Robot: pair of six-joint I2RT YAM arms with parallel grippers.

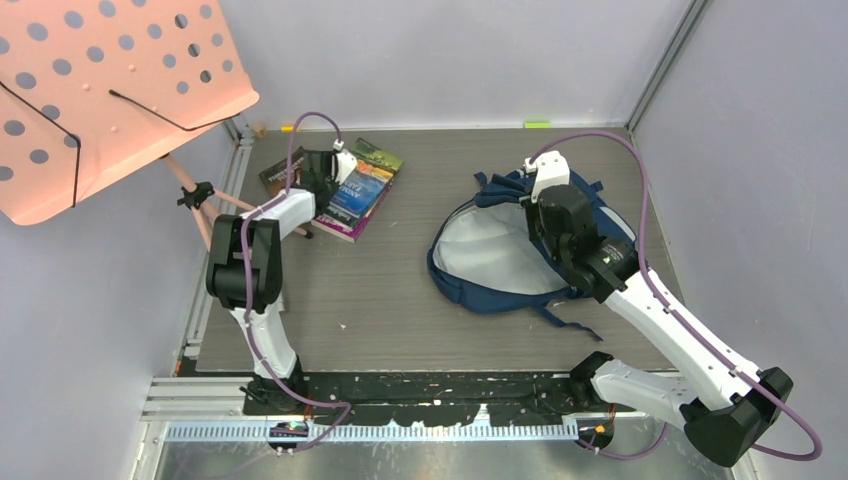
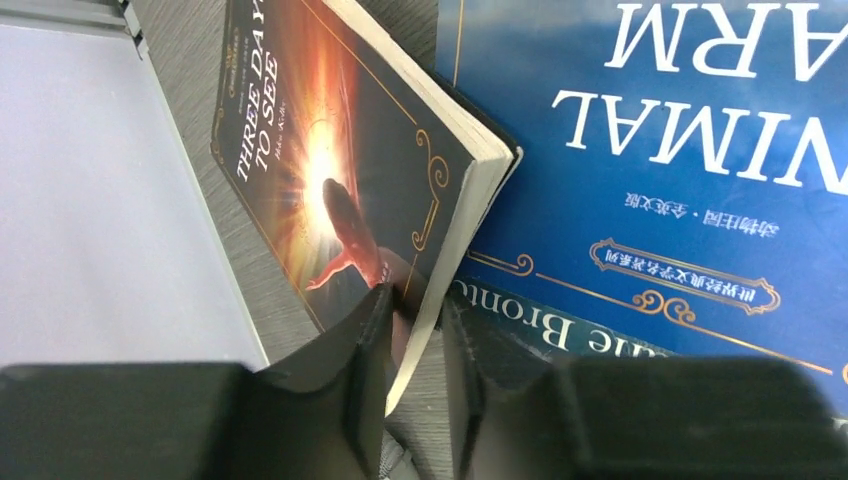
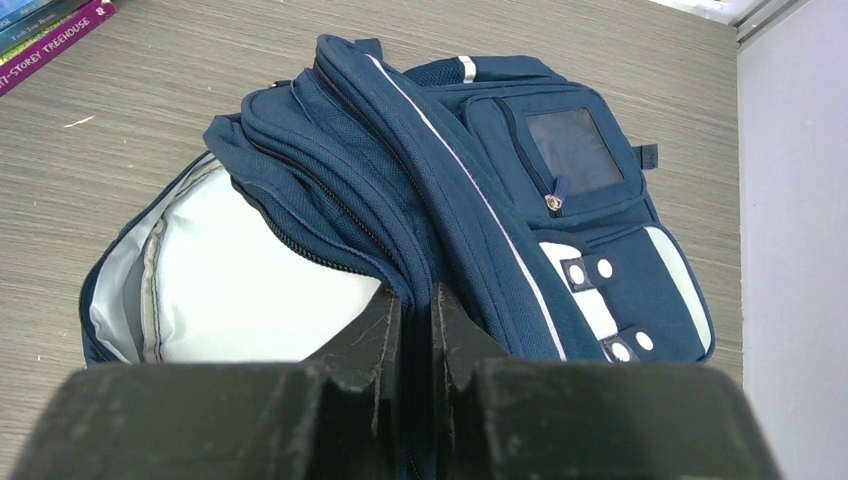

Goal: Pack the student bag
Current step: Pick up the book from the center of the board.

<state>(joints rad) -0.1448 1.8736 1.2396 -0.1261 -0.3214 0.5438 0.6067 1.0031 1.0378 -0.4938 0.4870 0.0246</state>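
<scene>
A: Any readable text?
B: Left wrist cam: dark paperback (image 2: 330, 170) with an orange glow on the cover, title "THREE DAYS TO SEE". The author line under it is too small to read. It overlaps a blue book (image 2: 690, 220) that's upside down to the cam. Big white "NIMAL" / "ARM", cropped by the frame, plus a gold-framed label in Chinese characters I can't make out. Next to that, a dark cover (image 2: 600, 350) with "Bronte", first name cut off. Right wrist cam: purple spine (image 3: 55, 40), "-STOREY TREEHOUSE".
A: Left jaws?
B: Nearly together, clamped on the paperback's near corner. One finger (image 2: 350, 360) is on the cover and the second is on the far side, with the page edge running between them. They sit at the left part of the book pile (image 1: 355, 190).
A: Right jaws?
B: Almost closed, pinching the bag (image 3: 500, 170) at the rim of its opening, on the side away from the pile. The zip edge is between the fingers.
A: Where's the bag?
B: On the tabletop (image 1: 400, 310), well right of the pile. The main compartment gapes toward the pile, with pale lining (image 3: 250, 290) showing. The front pocket with the white buckle patches faces away from the pile.
</scene>
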